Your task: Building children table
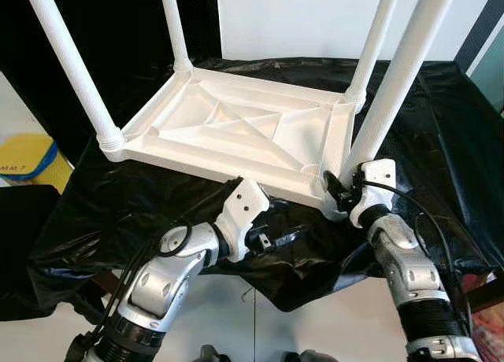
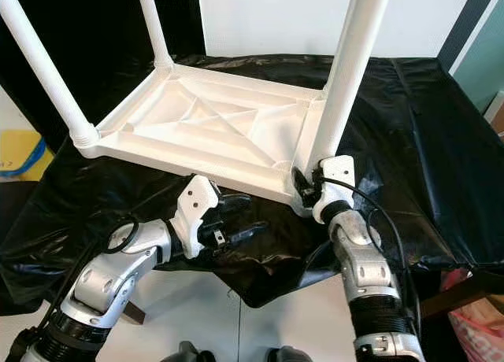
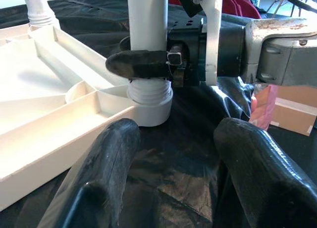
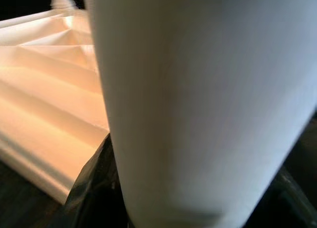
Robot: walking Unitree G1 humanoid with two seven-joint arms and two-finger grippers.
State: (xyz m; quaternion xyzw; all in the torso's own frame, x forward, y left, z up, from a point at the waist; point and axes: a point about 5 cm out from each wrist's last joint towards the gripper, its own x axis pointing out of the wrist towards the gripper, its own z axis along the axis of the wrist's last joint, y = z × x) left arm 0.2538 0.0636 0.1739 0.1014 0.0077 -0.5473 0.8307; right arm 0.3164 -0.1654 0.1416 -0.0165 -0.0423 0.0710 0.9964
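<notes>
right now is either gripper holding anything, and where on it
The right gripper grips the near-right white plastic table leg at its base, just above the threaded socket. The left gripper holds nothing, its jaws open over the black plastic sheet.

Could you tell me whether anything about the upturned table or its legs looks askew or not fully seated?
Yes: the near right leg, gripped by the right pincer, stands about as straight as the others, but thread shows above its socket.
</notes>
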